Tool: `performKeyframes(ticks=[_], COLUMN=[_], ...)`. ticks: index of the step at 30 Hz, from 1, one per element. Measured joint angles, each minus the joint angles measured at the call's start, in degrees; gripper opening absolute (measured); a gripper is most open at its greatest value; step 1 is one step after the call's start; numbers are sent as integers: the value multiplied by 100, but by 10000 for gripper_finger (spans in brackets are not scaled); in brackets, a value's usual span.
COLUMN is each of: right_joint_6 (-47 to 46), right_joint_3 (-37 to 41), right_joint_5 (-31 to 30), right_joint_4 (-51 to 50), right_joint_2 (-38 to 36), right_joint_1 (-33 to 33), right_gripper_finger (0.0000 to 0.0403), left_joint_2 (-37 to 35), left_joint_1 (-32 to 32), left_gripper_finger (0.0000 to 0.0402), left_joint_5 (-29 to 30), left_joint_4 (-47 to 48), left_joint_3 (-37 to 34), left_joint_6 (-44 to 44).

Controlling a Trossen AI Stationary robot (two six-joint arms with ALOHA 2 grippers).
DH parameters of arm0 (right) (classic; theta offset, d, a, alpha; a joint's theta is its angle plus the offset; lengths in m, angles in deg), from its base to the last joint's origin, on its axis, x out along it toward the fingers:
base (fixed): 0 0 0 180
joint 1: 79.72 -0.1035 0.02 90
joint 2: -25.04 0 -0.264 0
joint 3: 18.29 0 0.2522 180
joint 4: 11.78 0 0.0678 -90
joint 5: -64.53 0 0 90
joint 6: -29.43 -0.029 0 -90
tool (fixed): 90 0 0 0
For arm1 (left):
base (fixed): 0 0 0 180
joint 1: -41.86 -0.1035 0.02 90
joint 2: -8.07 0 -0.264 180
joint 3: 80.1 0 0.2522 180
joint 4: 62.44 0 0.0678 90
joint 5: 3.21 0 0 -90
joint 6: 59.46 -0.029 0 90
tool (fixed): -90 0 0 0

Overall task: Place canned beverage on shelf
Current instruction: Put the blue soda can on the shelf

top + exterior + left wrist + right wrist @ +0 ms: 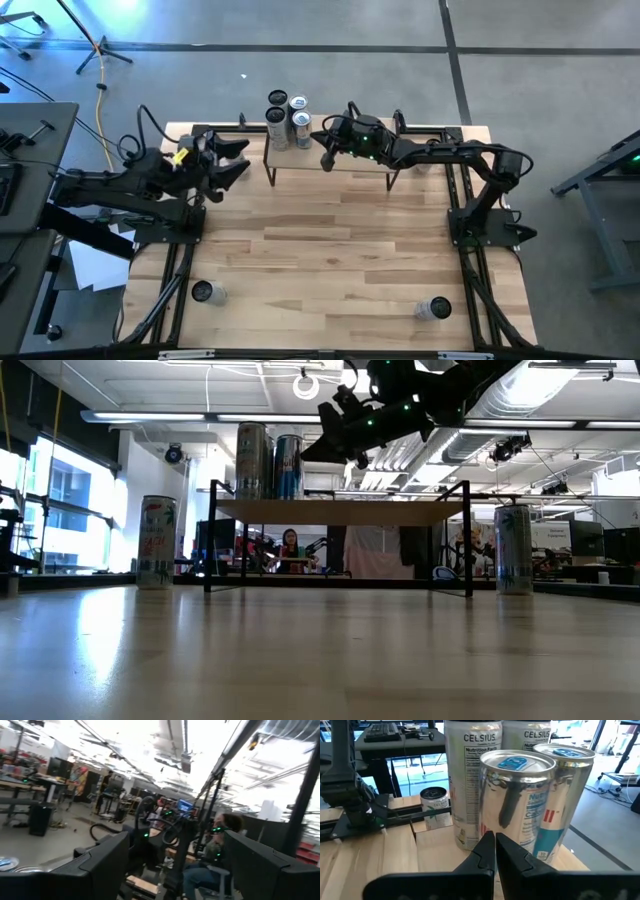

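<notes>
I see four cans (288, 120) clustered at the shelf's (350, 165) 9 o'clock end. Right gripper (327, 160) hovers beside them, pinched closed, empty — presumably clear after release. Left gripper (243, 160) waits parted, holding nothing.

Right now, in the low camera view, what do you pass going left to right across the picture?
Lone can on the table → shelf's left leg → cans on the shelf → right gripper, shut, above the shelf → shelf's right leg → another can on the table.
</notes>
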Motion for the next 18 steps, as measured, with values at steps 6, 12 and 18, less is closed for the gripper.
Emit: performKeyframes(ticks=[6,12,18], right_joint_6=[-45,-52,-4], right_joint_3=[0,0,-451], right_joint_5=[7,128,166], right_joint_4=[55,99,-285], right_joint_2=[0,26,326], right_joint_1=[-12,-10,-34], right_gripper_finger=[0,0,0], left_joint_2=[-199,-349,-392], left_joint_1=[0,0,0], left_gripper_finger=[296,296,296], left_joint_5=[-208,-209,-207], left_joint_4=[2,-8,-4], left_joint_3=[0,0,0], left_joint_6=[-9,-57,-102])
